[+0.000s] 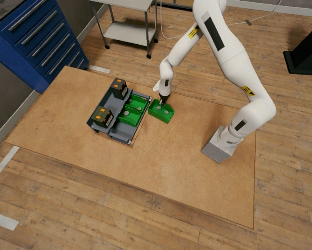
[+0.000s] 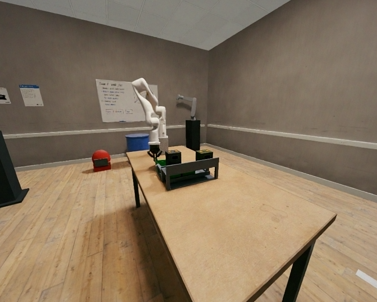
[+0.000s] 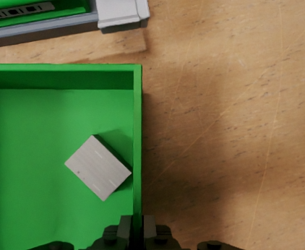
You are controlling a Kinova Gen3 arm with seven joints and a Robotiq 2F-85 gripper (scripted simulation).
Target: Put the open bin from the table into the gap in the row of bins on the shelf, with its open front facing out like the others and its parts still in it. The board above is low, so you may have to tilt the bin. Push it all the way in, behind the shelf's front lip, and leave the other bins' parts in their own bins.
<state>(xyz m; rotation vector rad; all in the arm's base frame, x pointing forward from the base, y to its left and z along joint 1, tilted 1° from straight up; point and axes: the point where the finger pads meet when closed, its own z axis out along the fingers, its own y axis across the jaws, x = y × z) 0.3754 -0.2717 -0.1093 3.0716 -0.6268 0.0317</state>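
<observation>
Green plastic fills the left of my wrist view: the open bin (image 3: 58, 119) sits on the table (image 1: 177, 166) just beside the shelf (image 1: 111, 99), not yet in it. My gripper (image 3: 137, 235) has its fingers closed almost fully on the bin's thin side wall, one finger inside and one outside, so I read it as pinching that wall and nothing else. I judge the wall was chosen because it is thin enough to clamp, and holding one side should let me tip the bin under the low board. A grey block (image 3: 97, 167) lies on the bin floor close to that wall; the top view shows a second part (image 1: 166, 111) further along. On the shelf, two green bins (image 1: 129, 116) sit in the row with their own parts, and the bare grey bay (image 1: 121, 132) at the near end looks like the gap I must fill. Two dark boxes (image 1: 103, 116) rest on the upper board, which is why clearance is tight. My bin stands off the far end of the row, so I expect a lift, a shift along the front, then a tilted push past the front lip. A steep tilt could spill the loose parts.
</observation>
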